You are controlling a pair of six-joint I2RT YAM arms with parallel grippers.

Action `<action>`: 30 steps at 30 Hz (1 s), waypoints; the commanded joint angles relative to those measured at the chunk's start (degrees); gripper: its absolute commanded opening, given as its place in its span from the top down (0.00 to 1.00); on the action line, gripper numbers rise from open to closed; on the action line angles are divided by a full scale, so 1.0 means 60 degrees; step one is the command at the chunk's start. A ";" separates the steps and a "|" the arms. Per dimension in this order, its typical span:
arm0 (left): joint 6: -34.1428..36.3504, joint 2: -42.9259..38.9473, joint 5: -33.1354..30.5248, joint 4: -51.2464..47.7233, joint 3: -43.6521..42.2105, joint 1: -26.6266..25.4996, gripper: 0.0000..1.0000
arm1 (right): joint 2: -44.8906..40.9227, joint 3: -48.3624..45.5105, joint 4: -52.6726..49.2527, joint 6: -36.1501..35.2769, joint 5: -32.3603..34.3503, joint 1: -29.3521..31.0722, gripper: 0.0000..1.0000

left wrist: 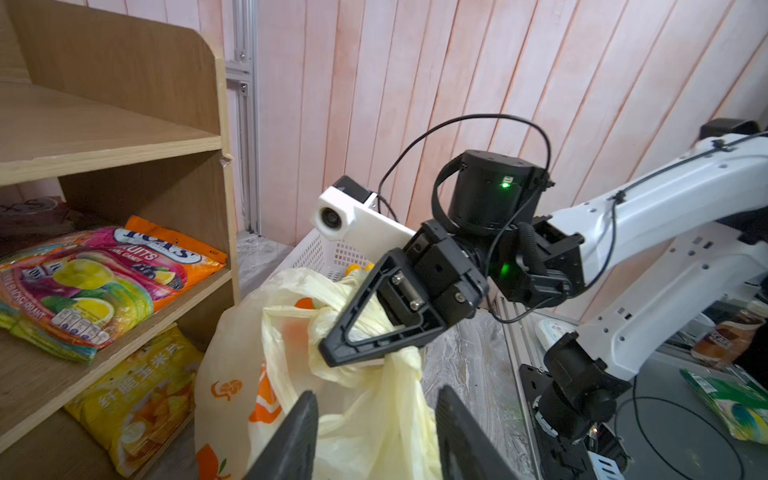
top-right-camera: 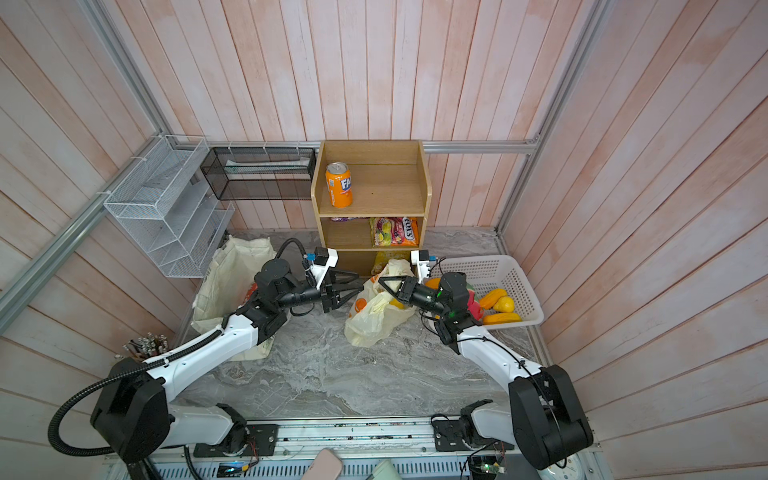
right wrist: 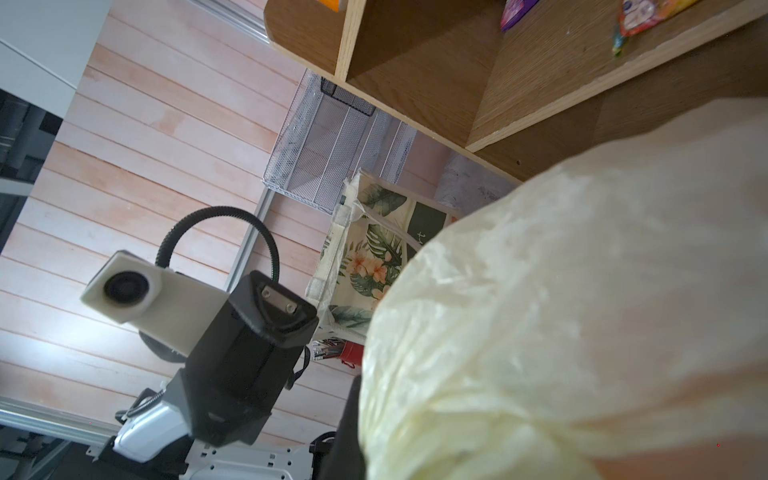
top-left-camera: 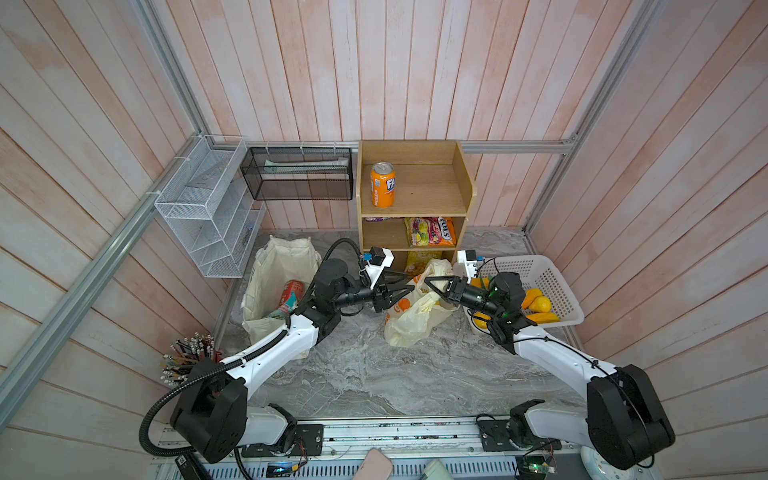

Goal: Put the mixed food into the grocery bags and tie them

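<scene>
The pale-yellow plastic bag [top-left-camera: 409, 324] printed with oranges is held up in front of the shelf. My right gripper [top-left-camera: 428, 282] is shut on its twisted top, seen close in the left wrist view [left wrist: 332, 355]. My left gripper [top-left-camera: 409, 286] faces it tip to tip, open, with its fingers standing either side of the bag film [left wrist: 374, 415] without pinching it. The bag fills most of the right wrist view [right wrist: 582, 332]. At the left the cream canvas tote [top-left-camera: 270, 270] lies open, holding the red drink can [top-left-camera: 292, 291] and the teal-and-white snack packet [top-left-camera: 286, 309].
A wooden shelf [top-left-camera: 415, 195] at the back holds an orange soda can [top-left-camera: 382, 185], a candy packet [top-left-camera: 430, 231] and a yellow packet [top-left-camera: 417, 258]. A white perforated basket [top-left-camera: 540, 270] with yellow fruit [top-left-camera: 540, 305] sits right. Wire racks [top-left-camera: 208, 208] hang left; a pencil cup [top-left-camera: 189, 359] stands front left.
</scene>
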 commanded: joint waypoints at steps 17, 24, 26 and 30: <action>-0.0607 0.1791 0.0226 0.1107 -0.0249 -0.0623 0.67 | -0.0212 0.0522 0.0162 -0.2237 -0.2239 -0.0217 0.68; -0.0723 0.1533 -0.0035 0.1480 -0.0544 -0.0634 0.68 | -0.0376 0.0573 -0.1321 -0.2863 -0.1856 -0.0719 0.53; -0.0772 0.1335 -0.0144 0.1619 -0.0657 -0.0634 0.66 | -0.0445 0.0652 -0.1930 -0.3068 -0.1677 -0.0852 0.51; -0.0880 0.0838 -0.0337 0.1816 -0.0805 -0.0634 0.61 | -0.0542 0.0605 -0.2440 -0.2933 -0.1229 -0.0972 0.51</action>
